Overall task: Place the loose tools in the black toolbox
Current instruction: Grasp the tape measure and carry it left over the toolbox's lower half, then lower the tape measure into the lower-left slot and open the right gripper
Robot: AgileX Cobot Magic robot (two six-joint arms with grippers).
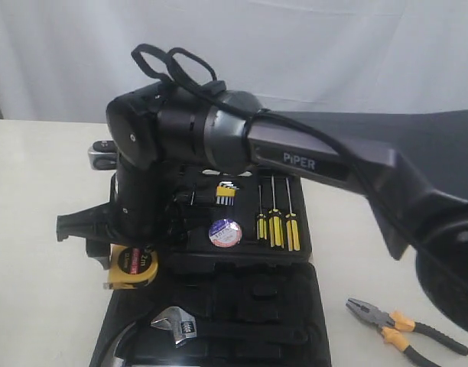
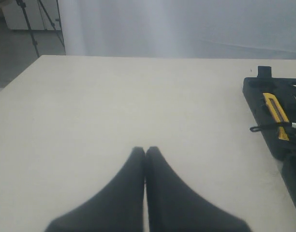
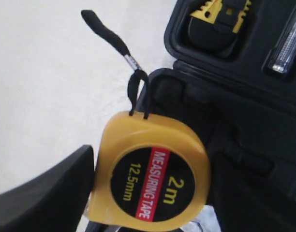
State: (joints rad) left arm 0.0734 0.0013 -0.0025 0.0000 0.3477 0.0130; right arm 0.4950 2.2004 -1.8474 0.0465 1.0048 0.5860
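In the exterior view the right tool [image 1: 119, 246] is across the middle, at the left edge of the black toolbox [image 1: 287, 306]. It grips the yellow tape measure [image 1: 133, 267], which sits partly over the rim and partly over the counter [image 1: 43, 191]. The small tape roll [image 1: 225, 232] already lies inside. The pliers [image 1: 406, 327] lie on the counter to the right, well apart from the box.

The left wrist view shows the left tool [image 2: 145, 151] pinched together on nothing above bare counter. The utility knife [image 2: 275, 107] lies in the black toolbox [image 2: 257, 89].

In the right wrist view the fingers hold the case of the yellow tape measure [image 3: 153, 179], one on each side. The strap [image 3: 107, 34] trails outward over the counter. The placing would likely go best if the arm shifts further over the box to a free recess, lowers until the case rests, and only then lets go. That way neither case nor strap catches the rim.
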